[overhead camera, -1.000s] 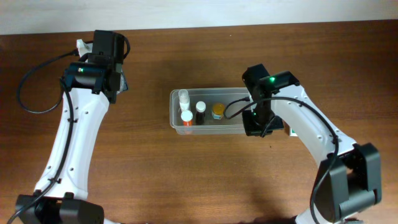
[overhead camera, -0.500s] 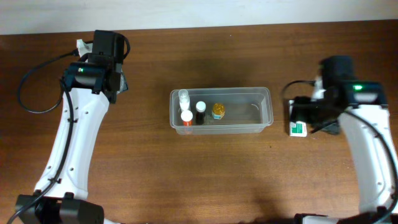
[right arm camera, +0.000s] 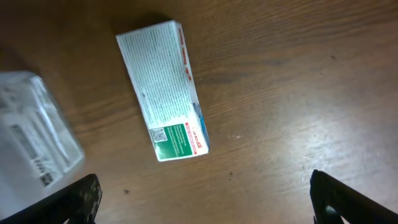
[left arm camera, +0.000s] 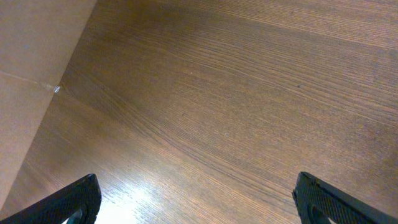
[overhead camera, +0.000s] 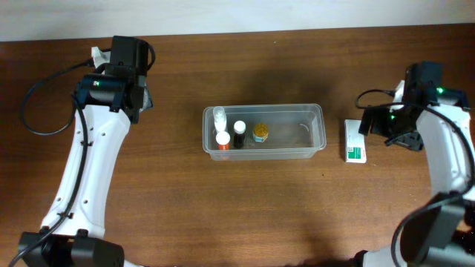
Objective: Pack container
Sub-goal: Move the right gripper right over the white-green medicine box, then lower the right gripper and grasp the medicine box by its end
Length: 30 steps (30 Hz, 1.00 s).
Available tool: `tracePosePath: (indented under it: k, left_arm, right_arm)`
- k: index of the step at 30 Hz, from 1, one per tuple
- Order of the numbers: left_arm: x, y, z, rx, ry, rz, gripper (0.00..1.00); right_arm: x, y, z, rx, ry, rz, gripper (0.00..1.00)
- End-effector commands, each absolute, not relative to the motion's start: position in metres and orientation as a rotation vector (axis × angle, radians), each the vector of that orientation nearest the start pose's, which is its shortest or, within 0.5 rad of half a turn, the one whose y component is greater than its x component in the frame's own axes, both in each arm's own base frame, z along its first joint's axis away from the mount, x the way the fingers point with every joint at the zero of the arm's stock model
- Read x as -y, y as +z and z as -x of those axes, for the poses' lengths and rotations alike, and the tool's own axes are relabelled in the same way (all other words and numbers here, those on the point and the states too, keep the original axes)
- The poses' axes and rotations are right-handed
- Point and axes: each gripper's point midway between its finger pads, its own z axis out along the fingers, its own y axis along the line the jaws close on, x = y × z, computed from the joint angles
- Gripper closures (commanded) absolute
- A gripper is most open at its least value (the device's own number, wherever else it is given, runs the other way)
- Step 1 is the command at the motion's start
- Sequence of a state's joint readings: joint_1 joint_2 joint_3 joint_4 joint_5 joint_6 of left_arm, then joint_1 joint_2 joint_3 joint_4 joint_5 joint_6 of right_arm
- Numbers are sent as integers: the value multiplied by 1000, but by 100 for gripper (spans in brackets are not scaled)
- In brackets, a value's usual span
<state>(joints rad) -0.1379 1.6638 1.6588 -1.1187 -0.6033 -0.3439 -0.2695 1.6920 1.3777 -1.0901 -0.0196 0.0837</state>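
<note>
The container point(overhead camera: 297, 127), a clear shallow tub, sits mid-table. At its left end stand a white bottle point(overhead camera: 220, 116), a white-capped orange bottle point(overhead camera: 223, 139), a dark bottle point(overhead camera: 240, 134) and a yellow-lidded jar point(overhead camera: 260, 132); its right half holds nothing. My right gripper point(overhead camera: 393, 132) hovers open just right of a white-and-green box point(overhead camera: 355, 142) lying flat beside the tub. In the right wrist view the box point(right arm camera: 165, 90) lies ahead of the open gripper point(right arm camera: 208, 202), with the container's corner point(right arm camera: 31, 134) at the left. My left gripper point(overhead camera: 141, 100) stays far left, open point(left arm camera: 199, 200) over bare wood.
The brown wooden table point(overhead camera: 245, 208) ends at a pale wall along the far edge point(overhead camera: 237, 15). A black cable point(overhead camera: 33, 104) loops beside the left arm. The table's far left edge point(left arm camera: 56, 87) shows in the left wrist view.
My right arm has pulled away from the container's right end to beyond the white-and-green box, and its jaws have gone from shut to open. The left arm has not moved.
</note>
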Motion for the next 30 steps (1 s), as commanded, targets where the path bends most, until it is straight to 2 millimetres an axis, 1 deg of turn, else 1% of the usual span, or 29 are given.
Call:
tracePosePath:
  k: [1,2,3,5,10,12,30]
  left_arm:
    - [-48,256,-391,-2431,619,450,1]
    - [-47,256,-391,-2431,619,450,1]
    - [-47,256,-391,-2431,619,450,1]
    - [-47,256,-391,-2431,619,450,1]
    - [-47,256,-391,-2431,619,450,1]
    - [-47,256,-391,-2431,619,450,0]
    - [-47,256,-391,-2431,619,450,1]
  right_arm:
    - [83,100,-336,-2983,37,-374,1]
    - [79,96,-338,-2993,74,-334,1]
    - [73,89,-340,-3011,127,-252,3]
    - [69,81,-340,-3033,157,-210,4]
    - [68,63,-336,-3094,185,-210,3]
    - [67,59,-336,-3105,189,-212,3]
    - [67,58,-334,-3114,194,-222,2]
